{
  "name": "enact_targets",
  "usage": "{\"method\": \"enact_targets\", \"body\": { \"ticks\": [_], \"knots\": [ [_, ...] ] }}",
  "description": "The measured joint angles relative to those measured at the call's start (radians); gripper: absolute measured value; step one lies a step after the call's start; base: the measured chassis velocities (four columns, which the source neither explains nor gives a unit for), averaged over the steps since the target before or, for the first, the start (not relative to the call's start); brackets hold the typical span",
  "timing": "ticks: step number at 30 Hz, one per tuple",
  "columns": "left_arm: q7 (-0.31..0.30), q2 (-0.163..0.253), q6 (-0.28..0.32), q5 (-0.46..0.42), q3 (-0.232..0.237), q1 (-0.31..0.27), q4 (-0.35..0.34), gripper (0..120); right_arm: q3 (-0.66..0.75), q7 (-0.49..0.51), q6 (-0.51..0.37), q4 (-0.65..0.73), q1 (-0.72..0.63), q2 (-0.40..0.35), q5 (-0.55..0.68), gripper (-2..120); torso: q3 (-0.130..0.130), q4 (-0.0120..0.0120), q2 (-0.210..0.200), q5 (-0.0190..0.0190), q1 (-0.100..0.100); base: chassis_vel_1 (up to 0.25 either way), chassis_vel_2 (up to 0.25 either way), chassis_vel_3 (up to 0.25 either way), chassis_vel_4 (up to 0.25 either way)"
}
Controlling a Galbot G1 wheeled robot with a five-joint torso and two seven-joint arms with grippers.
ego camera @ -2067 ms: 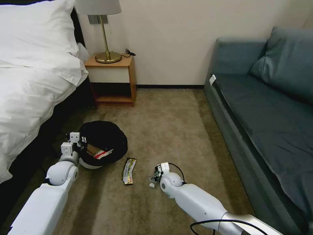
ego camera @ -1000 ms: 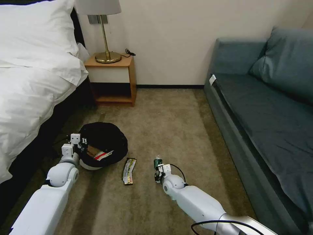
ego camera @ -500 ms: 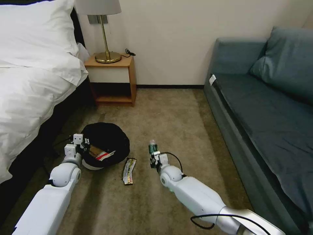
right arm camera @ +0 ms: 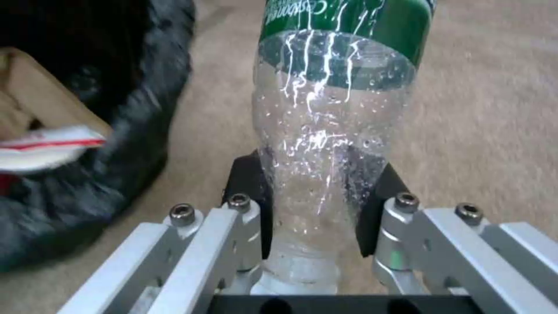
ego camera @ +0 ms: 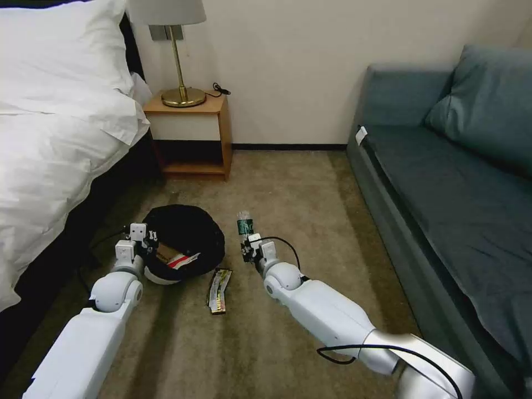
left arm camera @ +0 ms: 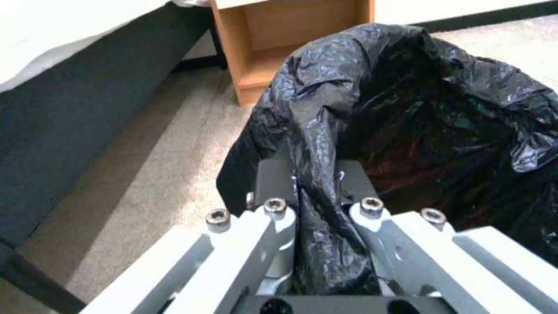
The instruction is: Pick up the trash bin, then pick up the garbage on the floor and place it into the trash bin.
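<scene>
The trash bin (ego camera: 185,244), white with a crinkly black liner (left arm camera: 407,131), hangs tilted at the left of the carpet. My left gripper (ego camera: 145,242) is shut on its lined rim (left arm camera: 317,187). A red-and-white wrapper (ego camera: 182,260) and a tan paper bag (ego camera: 164,254) lie inside it, the same wrapper (right arm camera: 46,146) and bag (right arm camera: 41,100) showing in the right wrist view. My right gripper (ego camera: 247,247) is shut on a small clear bottle (ego camera: 244,224) with a green label (right arm camera: 348,26), held just right of the bin. A dark-and-gold flat wrapper (ego camera: 219,290) lies on the carpet between my arms.
A bed (ego camera: 50,149) with white linen runs along the left. A wooden nightstand (ego camera: 191,136) with a brass lamp (ego camera: 180,66) stands at the back wall. A teal sofa (ego camera: 454,183) lines the right side. Open carpet (ego camera: 299,188) lies between them.
My right gripper has taken the bottle off the carpet and carried it forward and left toward the bin. The left gripper with the bin has shifted slightly right.
</scene>
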Motion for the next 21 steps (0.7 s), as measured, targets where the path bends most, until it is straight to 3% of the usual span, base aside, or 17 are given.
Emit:
{"method": "enact_targets", "body": {
  "ticks": [13, 21],
  "knots": [
    [-0.002, 0.002, 0.001, 0.0, 0.003, -0.002, 0.003, 5, -0.007, -0.071, 0.056, 0.053, 0.061, 0.003, 0.009, 24, 0.0, 0.0001, 0.0, 0.0, 0.0, 0.0, 0.0, 0.0, 0.0],
    [-0.002, 0.002, 0.001, 0.0, 0.003, -0.002, 0.006, 5, -0.039, -0.173, 0.087, 0.131, 0.083, -0.003, 0.125, 24, 0.0, 0.0001, 0.0, 0.0, 0.0, 0.0, 0.0, 0.0, 0.0]
  ]
}}
